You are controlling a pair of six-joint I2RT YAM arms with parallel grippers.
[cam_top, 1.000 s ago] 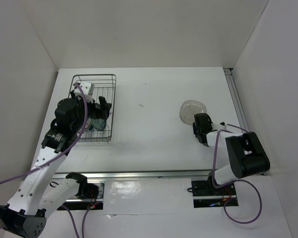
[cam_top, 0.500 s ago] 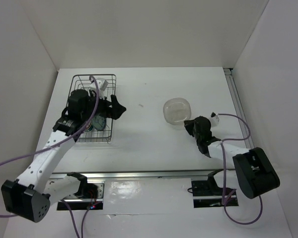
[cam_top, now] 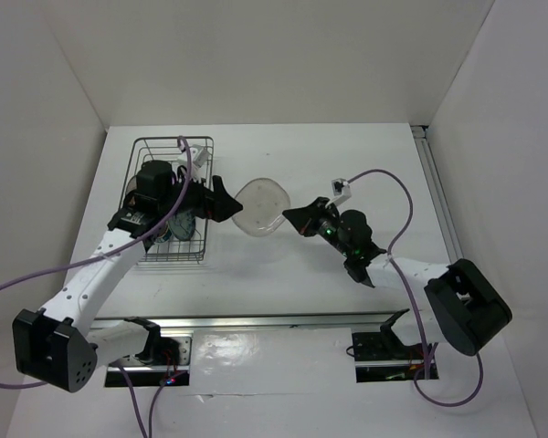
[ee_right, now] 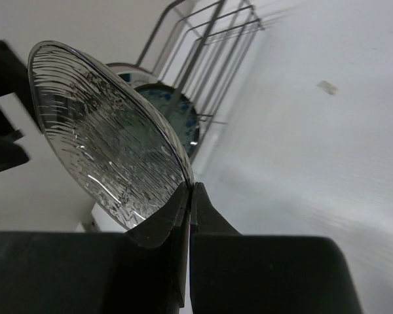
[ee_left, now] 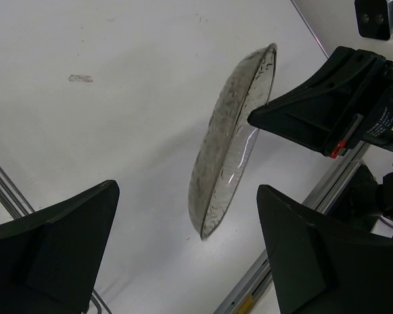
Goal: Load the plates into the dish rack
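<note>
The right claw [cam_top: 290,217] grips a clear glass plate [cam_top: 260,205] by its rim; the left claw [cam_top: 225,201], released, faces it.

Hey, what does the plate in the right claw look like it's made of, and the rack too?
The plate looks like clear glass or plastic: see-through, glossy glints, ribbed surface. The dish rack looks like thin dark metal wire, maybe coated.
</note>
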